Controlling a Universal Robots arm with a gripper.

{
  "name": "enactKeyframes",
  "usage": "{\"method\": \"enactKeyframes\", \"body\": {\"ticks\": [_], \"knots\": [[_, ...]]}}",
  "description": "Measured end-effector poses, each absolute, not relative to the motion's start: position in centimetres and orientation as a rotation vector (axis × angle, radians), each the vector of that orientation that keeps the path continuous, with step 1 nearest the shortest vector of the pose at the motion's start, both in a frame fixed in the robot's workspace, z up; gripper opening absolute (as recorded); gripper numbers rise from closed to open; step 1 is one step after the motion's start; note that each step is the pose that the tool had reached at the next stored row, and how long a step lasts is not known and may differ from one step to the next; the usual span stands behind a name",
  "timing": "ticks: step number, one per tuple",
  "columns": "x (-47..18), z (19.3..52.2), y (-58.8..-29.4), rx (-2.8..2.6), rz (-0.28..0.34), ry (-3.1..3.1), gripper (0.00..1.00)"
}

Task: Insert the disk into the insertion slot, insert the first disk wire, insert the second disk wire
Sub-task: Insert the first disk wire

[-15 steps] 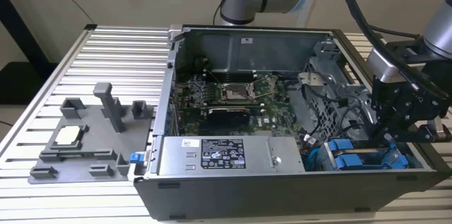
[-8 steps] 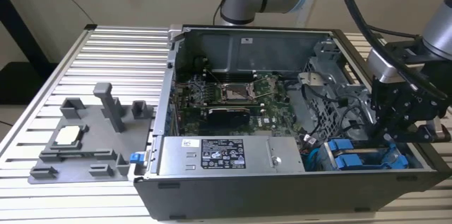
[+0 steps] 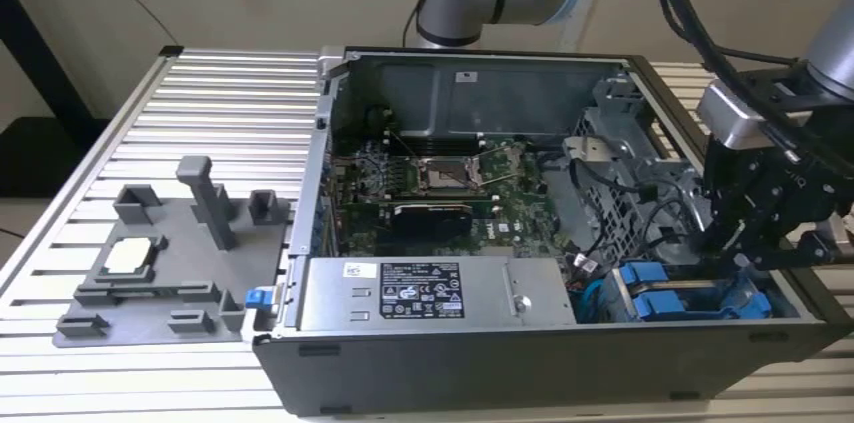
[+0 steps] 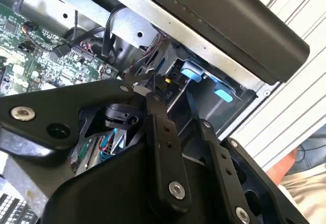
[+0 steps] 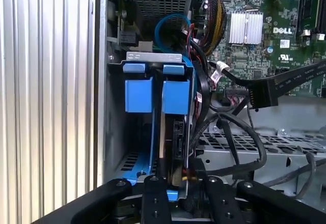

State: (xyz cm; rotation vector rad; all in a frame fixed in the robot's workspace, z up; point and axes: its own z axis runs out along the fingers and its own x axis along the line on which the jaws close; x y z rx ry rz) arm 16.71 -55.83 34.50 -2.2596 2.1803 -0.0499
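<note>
Linkage bars of your black metal gripper [image 5: 184, 182] sit nearest in both wrist views. In the exterior view the gripper [image 3: 745, 253] hangs over the drive corner of the open dark grey computer case [image 3: 534, 363]. Its jaws are partly open, though their ends are lost among dark cables.

Just beyond it stands the disk [image 5: 176, 98], a drive seen edge-on in its bright blue plastic carrier. It is already down inside the insertion slot [image 5: 113, 124], the grey sheet-metal bay. A second blue-framed carrier [image 5: 138, 94] sits just apart from it on the side toward the case wall. You can judge the first step done.

The wiring looks unfinished. A bundle of red and yellow leads [image 5: 186, 175] lies right at the disk's dark end face, close to the gripper. Whether it is plugged in I cannot tell. A black flat connector on a dark ribbon lead [image 5: 262, 94] hangs free above the perforated grey metal cage [image 5: 254, 143], well apart from the disk. At least one wire is probably still left to seat.

Farther off lie the green motherboard [image 5: 290, 30] with its ribbed silver heatsink [image 5: 245, 28], and outside the case the slatted aluminium table [image 5: 46, 107].
</note>
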Motion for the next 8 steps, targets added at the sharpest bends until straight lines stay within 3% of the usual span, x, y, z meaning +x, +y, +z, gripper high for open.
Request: {"method": "enactKeyframes", "body": {"ticks": [8], "knots": [[16.7,38.0,-55.8,-2.26,-0.05,2.18,0.33]]}}
